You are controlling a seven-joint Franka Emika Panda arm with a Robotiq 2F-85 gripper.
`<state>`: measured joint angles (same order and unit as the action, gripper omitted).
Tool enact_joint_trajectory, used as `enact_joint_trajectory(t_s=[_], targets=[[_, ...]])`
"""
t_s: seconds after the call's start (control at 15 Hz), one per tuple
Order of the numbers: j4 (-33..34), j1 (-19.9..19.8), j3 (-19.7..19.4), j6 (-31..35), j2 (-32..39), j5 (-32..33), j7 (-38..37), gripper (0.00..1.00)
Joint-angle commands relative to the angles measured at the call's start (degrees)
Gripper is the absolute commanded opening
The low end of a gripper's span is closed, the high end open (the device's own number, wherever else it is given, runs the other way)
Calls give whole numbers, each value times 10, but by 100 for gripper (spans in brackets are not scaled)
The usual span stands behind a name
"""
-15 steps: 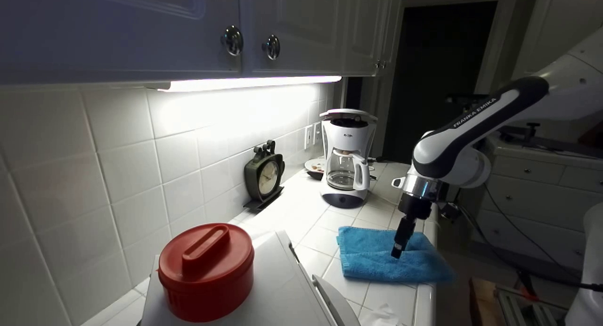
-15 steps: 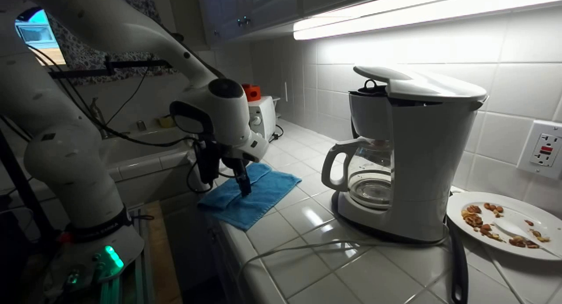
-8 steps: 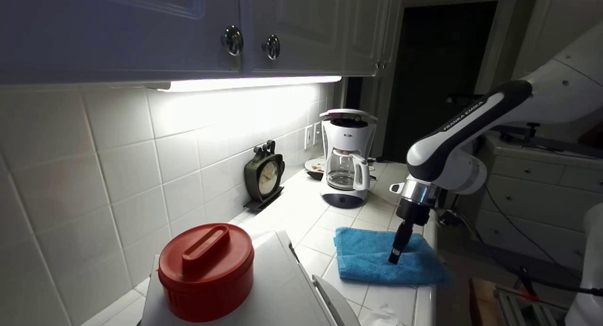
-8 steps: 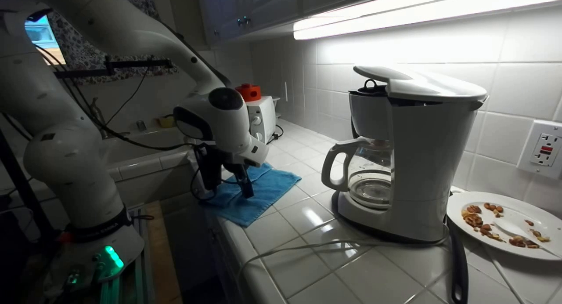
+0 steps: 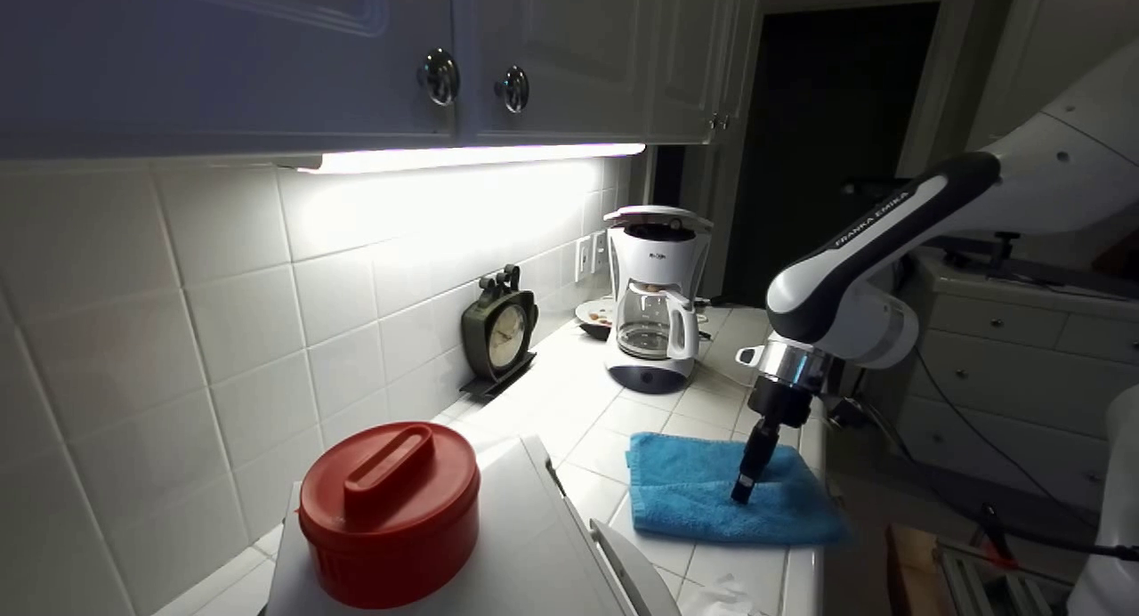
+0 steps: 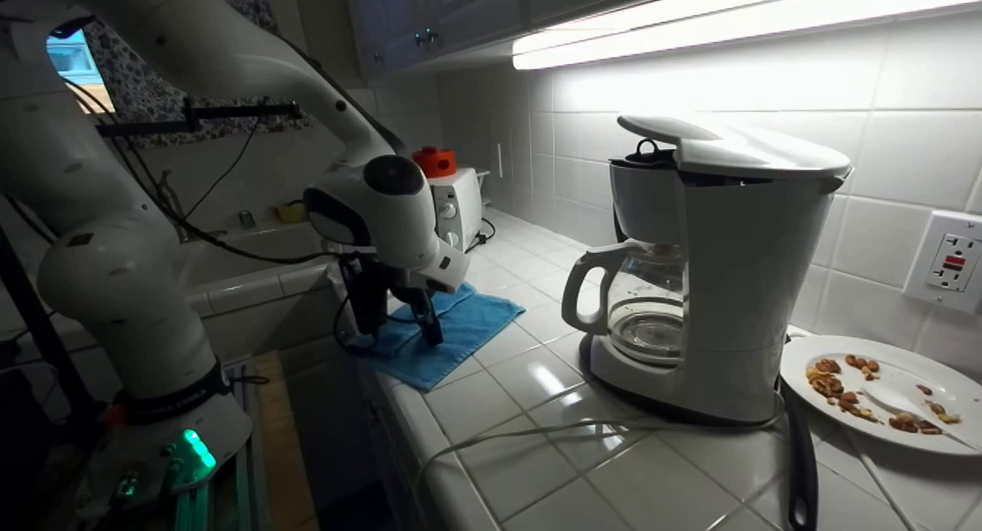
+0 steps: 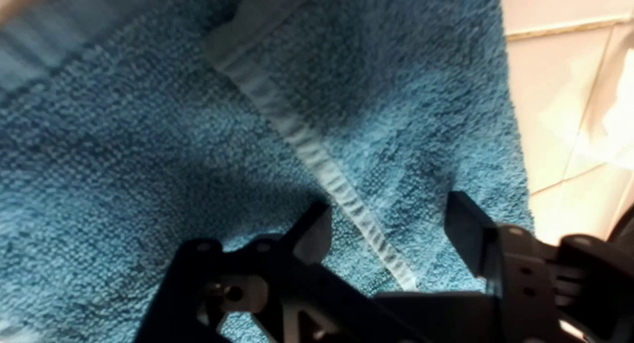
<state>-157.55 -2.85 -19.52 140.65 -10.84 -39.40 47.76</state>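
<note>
While we are viewing from the wrist, the gripper [image 7: 389, 231] is standing directly over the blue towel [image 7: 148, 149], its jaws are sitting apart, and a pale hem [image 7: 327, 172] is running diagonally through the gap. We are finding it impossible to tell whether the fingertips [image 7: 316, 240] are touching the cloth. The towel is lying on the white tiled counter [image 6: 537, 477], with one part draping past the front edge. Near it, in an exterior view, crumpled white paper [image 5: 719, 595] is resting on the tiles. In both exterior views we are noting the white coffee maker [image 6: 736, 285], which is standing upright with its lid tilting, while the glass carafe [image 6: 648, 328] is occupying its bay. Across the towel from it, a white appliance [image 5: 516, 536] is bearing a red lidded container [image 5: 391, 509]. Close to the tiled wall [image 5: 240, 358], a dark green dial [image 5: 501, 333] is standing. Beside the coffee maker, a white plate [image 6: 951, 366] is holding brown nuts [image 6: 827, 384] and a white spoon [image 6: 894, 399]. Farther off, we are seeing a strip lamp [image 5: 480, 158] that is glowing beneath the cabinets [image 5: 569, 55], and a dark doorway [image 5: 827, 153] is forming the background.
</note>
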Motion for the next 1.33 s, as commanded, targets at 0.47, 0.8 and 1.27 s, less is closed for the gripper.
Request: enact_joint_trajectory(t_s=[0.47,0.8,1.27], targets=[[0,-27,13,12,5,-14,14,1],[2,-35,12,17,3,-6,11,34],[3,-38,13,17,-3,-7,10,3]])
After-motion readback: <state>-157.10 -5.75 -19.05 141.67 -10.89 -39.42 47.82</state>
